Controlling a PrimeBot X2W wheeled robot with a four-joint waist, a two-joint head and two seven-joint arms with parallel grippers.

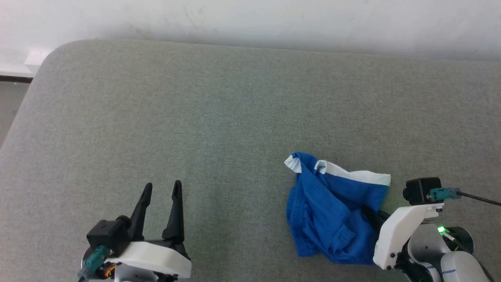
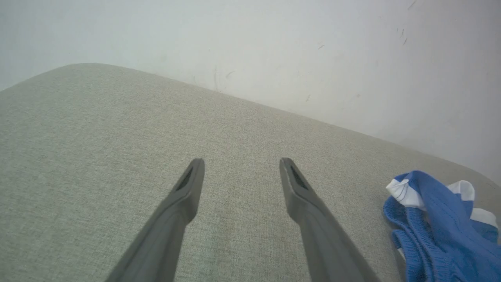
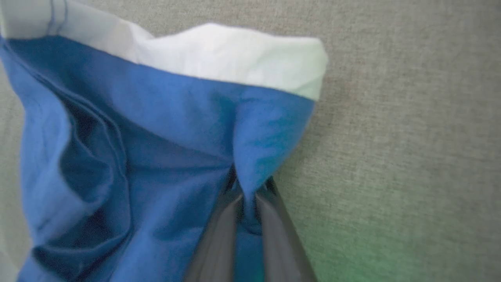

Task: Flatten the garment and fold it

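Note:
The garment (image 1: 332, 211) is a crumpled heap of bright blue shorts with white edging, lying at the lower right of the grey cushion (image 1: 219, 117). My right gripper (image 1: 370, 215) reaches into its right side, and the right wrist view shows both dark fingers pinched on a fold of the blue garment (image 3: 164, 156), so the right gripper (image 3: 246, 192) is shut on it. My left gripper (image 1: 161, 190) rests at the lower left, open and empty, well apart from the cloth. In the left wrist view the left gripper (image 2: 240, 166) points over bare cushion, with the garment (image 2: 442, 227) at the right edge.
A pale wall (image 1: 250, 19) runs behind the cushion's far edge. The cushion's rounded corner (image 1: 58, 49) is at the upper left, with floor and a white ledge (image 1: 19, 62) beyond it.

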